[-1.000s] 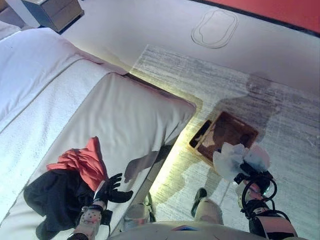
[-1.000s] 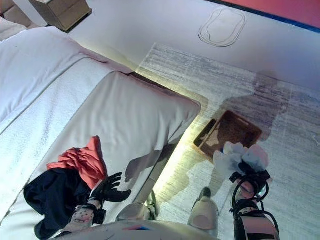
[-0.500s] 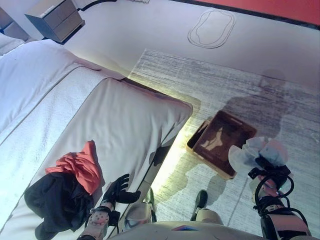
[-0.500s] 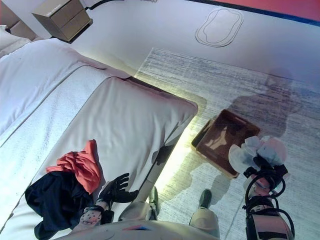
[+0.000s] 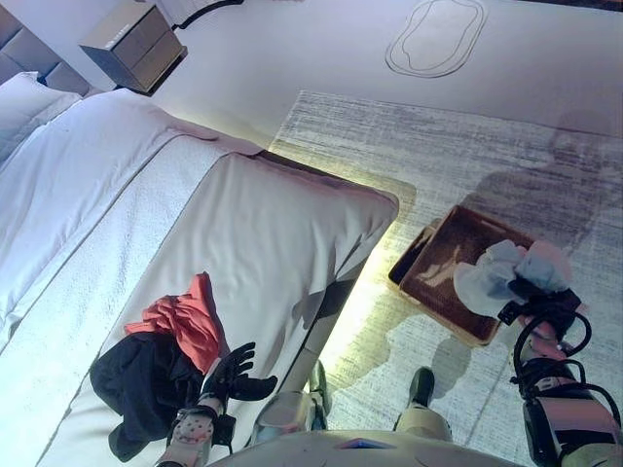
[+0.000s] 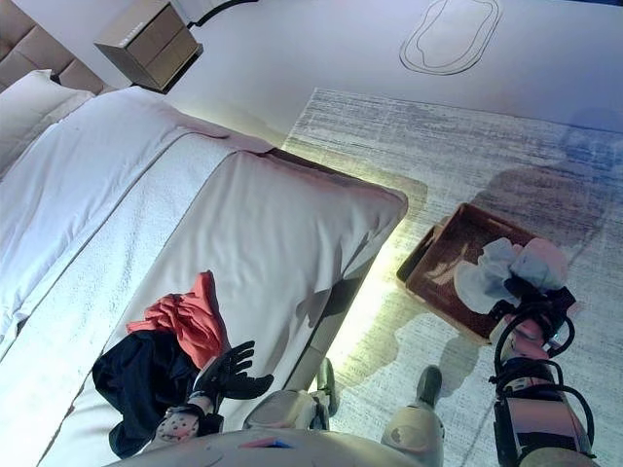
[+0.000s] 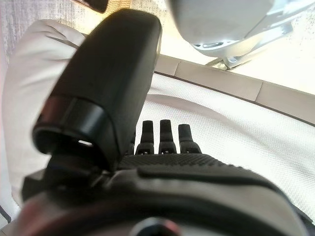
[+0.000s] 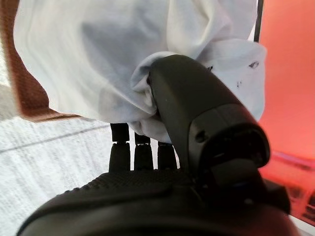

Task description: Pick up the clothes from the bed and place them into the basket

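A brown basket (image 5: 450,255) stands on the rug beside the bed's foot corner. My right hand (image 5: 541,304) is shut on a bunched white and pale blue garment (image 5: 501,273) and holds it over the basket's near right corner; in the right wrist view the thumb (image 8: 197,113) presses into the cloth (image 8: 123,59). A coral-red garment (image 5: 187,320) and a black garment (image 5: 146,379) lie heaped on the white bed (image 5: 253,224) near its front edge. My left hand (image 5: 234,371) hovers open above the bed just right of the heap, fingers (image 7: 161,135) straight.
A wooden nightstand (image 5: 133,43) stands at the far left by the bed's head. A pale grey rug (image 5: 506,165) covers the floor around the basket. A thin oval outline (image 5: 435,36) marks the floor at the back.
The camera has shifted. My right hand has carried the white garment from in front of the basket to over its near right corner. The left hand stays by the heap.
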Tool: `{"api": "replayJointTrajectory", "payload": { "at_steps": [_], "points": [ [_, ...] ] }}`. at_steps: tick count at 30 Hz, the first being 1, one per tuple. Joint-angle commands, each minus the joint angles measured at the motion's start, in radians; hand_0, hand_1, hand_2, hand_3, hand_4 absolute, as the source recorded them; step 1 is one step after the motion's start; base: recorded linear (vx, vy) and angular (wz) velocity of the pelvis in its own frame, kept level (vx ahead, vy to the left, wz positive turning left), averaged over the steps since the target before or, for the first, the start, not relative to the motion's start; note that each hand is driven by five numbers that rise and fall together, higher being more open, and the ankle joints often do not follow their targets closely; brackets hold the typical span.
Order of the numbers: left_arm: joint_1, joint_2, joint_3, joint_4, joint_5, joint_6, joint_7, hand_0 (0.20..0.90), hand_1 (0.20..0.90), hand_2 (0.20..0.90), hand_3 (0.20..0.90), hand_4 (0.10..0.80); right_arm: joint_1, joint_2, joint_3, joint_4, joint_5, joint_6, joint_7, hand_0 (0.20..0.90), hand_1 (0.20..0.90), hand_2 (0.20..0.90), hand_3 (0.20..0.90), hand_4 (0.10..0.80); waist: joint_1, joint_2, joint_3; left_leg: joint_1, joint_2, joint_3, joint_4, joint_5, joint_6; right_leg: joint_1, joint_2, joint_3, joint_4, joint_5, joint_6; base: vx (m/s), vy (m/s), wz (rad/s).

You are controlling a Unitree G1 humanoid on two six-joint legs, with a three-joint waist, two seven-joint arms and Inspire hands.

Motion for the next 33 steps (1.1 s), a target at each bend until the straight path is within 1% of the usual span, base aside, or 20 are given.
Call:
{"api": "replayJointTrajectory", "payload": {
  "at_steps": [1,8,12,17,22,28,32,33],
  "points": [
    [-0.029,0.022,-0.030,-0.001,-0.044,-0.058,0.004,0.900,0.900,0.900,0.900,0.800,-0.122,-0.081,0.023,-0.057,-0.051,-0.058,-0.011,0.900,0.900,0.900,0.900,0.800,-0.001,-0.059,-0.006,-0.061,-0.047,-0.048,0.017,-0.026,-0.017,-0.026,-0.006,0.009,0.068,-0.042,-0.012,0.000,0.000,0.00],
    [-0.036,0.024,-0.035,0.003,-0.069,-0.049,-0.004,0.900,0.900,0.900,0.900,0.800,-0.155,-0.115,0.026,-0.060,-0.059,-0.048,0.000,0.900,0.900,0.900,0.900,0.800,-0.007,-0.051,0.003,-0.059,-0.047,-0.045,0.007,-0.027,-0.017,-0.038,-0.004,0.011,0.068,-0.041,-0.013,0.000,0.000,0.00],
    [-0.031,0.027,-0.030,0.001,-0.064,-0.054,-0.009,0.900,0.900,0.900,0.900,0.800,-0.156,-0.123,0.032,-0.066,-0.072,-0.044,0.036,0.900,0.900,0.900,0.900,0.800,-0.009,-0.049,0.003,-0.054,-0.047,-0.043,0.002,-0.026,-0.018,-0.039,-0.003,0.009,0.068,-0.041,-0.012,0.000,0.000,0.00],
    [-0.022,0.026,-0.024,0.000,-0.058,-0.056,-0.014,0.900,0.900,0.900,0.900,0.800,-0.140,-0.119,0.059,-0.091,-0.123,-0.040,0.087,0.900,0.900,0.900,0.900,0.800,-0.013,-0.056,0.001,-0.044,-0.044,-0.037,-0.003,-0.027,-0.018,-0.032,-0.002,0.008,0.065,-0.041,-0.012,0.001,0.000,0.03],
    [-0.027,0.030,-0.014,-0.011,-0.055,-0.042,-0.010,0.900,0.900,0.900,0.900,0.800,-0.121,-0.107,0.066,-0.093,-0.113,-0.024,0.109,0.900,0.900,0.900,0.900,0.800,-0.016,-0.069,-0.004,-0.035,-0.038,-0.031,-0.011,-0.029,-0.018,-0.029,0.002,0.007,0.065,-0.042,-0.010,0.000,0.000,0.00],
    [-0.025,0.035,-0.007,-0.007,-0.049,-0.042,-0.010,0.900,0.900,0.900,0.900,0.800,-0.087,-0.077,0.060,-0.063,-0.106,-0.026,0.127,0.900,0.900,0.900,0.900,0.800,-0.012,-0.074,-0.009,-0.024,-0.035,-0.032,-0.019,-0.027,-0.018,-0.018,0.006,0.000,0.063,-0.044,-0.011,-0.008,-0.015,0.07],
    [-0.012,0.029,0.002,-0.006,-0.047,-0.052,-0.001,0.900,0.900,0.900,0.900,0.800,-0.033,-0.039,0.069,-0.046,-0.132,-0.019,0.157,0.900,0.900,0.900,0.900,0.800,-0.002,-0.083,-0.018,-0.018,-0.032,-0.037,-0.021,-0.024,-0.020,-0.004,0.011,-0.009,0.062,-0.048,-0.013,-0.004,-0.017,0.03],
    [-0.003,0.025,0.008,-0.012,-0.040,-0.056,0.005,0.900,0.900,0.900,0.900,0.800,-0.001,-0.013,0.082,-0.045,-0.155,-0.010,0.171,0.900,0.900,0.900,0.900,0.800,0.007,-0.088,-0.020,-0.015,-0.028,-0.039,-0.018,-0.022,-0.023,0.007,0.011,-0.017,0.064,-0.052,-0.014,-0.013,-0.059,0.08]
  ]
}}
